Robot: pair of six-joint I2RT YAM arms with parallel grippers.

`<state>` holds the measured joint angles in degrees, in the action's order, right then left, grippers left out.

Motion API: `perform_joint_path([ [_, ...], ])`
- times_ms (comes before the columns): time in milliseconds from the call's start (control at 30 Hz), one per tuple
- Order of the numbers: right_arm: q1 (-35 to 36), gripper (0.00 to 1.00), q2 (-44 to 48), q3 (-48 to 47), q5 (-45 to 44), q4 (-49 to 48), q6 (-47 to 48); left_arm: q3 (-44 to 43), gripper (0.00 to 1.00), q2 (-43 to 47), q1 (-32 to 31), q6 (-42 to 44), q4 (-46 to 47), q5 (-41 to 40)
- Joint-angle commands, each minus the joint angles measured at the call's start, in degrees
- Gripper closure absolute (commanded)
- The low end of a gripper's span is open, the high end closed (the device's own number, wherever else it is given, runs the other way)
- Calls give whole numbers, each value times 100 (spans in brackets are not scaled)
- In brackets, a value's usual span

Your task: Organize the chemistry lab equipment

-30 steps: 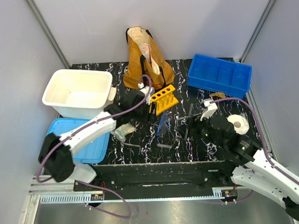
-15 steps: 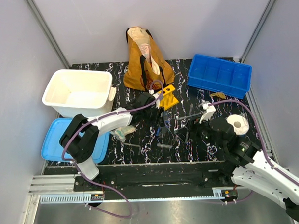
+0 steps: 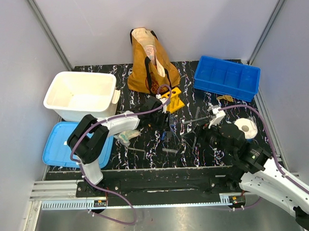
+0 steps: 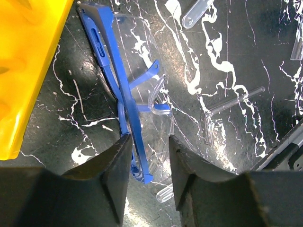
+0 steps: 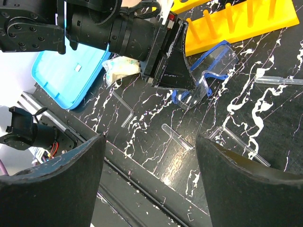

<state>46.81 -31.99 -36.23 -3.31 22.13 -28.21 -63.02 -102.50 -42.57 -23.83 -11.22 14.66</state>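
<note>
The yellow test-tube rack (image 3: 173, 100) stands mid-table and shows in the left wrist view (image 4: 23, 71) and the right wrist view (image 5: 236, 23). Blue-framed clear safety glasses (image 4: 124, 94) lie beside it and also show in the right wrist view (image 5: 208, 71). My left gripper (image 4: 149, 146) is open, low over the glasses, with the end of a blue temple arm between its jaws by the left finger. A small clear tube (image 4: 164, 193) lies under it. A bent tube (image 4: 227, 106) lies to the right. My right gripper (image 5: 149, 146) is open and empty above a straight clear tube (image 5: 177, 136).
A mustard tote bag (image 3: 150, 60) stands at the back. A white tub (image 3: 81, 95) and a blue lid (image 3: 64, 144) are at the left. A blue divided bin (image 3: 227, 77) and a white roll (image 3: 246, 127) are at the right. A crumpled packet (image 3: 127, 134) lies near the lid.
My left gripper has moved right, from beside the rack's left end to over the blue glasses. My right arm has shifted only slightly.
</note>
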Motion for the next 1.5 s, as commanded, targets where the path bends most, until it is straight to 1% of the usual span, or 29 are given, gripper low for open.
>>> perform_joint_path([
  [0,-22,18,52,19,85,-279,105,-158,62,-16,3,-7,428,187],
  [133,-22,17,0,37,85,-332,140,-87,71,37,3,-95,568,292],
  [267,-22,17,-71,46,94,-341,140,-69,76,81,12,-174,657,398],
  [467,-31,15,-27,63,76,-332,114,-184,94,90,20,-192,648,687],
  [567,-22,15,-9,63,68,-323,114,-210,100,142,20,-209,665,767],
  [700,-22,15,0,55,59,-315,87,-245,100,344,20,-262,613,907],
  [800,-22,15,17,37,76,-323,70,-245,100,677,20,-332,595,1030],
  [933,-31,15,0,2,67,-323,43,-289,100,1292,20,-350,402,969],
  [1000,-22,15,8,19,85,-341,26,-385,100,1608,20,-280,201,821],
  [1067,-22,14,17,45,76,-367,0,-631,100,1934,47,-122,-281,462],
  [1100,-22,10,17,63,68,-359,-9,-824,100,2083,64,-17,-562,155],
  [1133,-22,2,35,81,41,-359,-27,-991,100,2207,90,62,-896,-118],
  [1200,-22,0,70,124,-20,-332,-45,-1334,100,2444,265,133,-1433,-655],
  [1267,-22,0,122,160,-99,-288,-45,-1606,100,2699,599,151,-1803,-1120],
  [1367,-22,0,158,169,-178,-253,-27,-1774,100,3042,1345,142,-2181,-1929],
  [1467,-22,0,114,90,-187,-209,43,-1871,100,3175,2293,125,-2340,-2116],
])
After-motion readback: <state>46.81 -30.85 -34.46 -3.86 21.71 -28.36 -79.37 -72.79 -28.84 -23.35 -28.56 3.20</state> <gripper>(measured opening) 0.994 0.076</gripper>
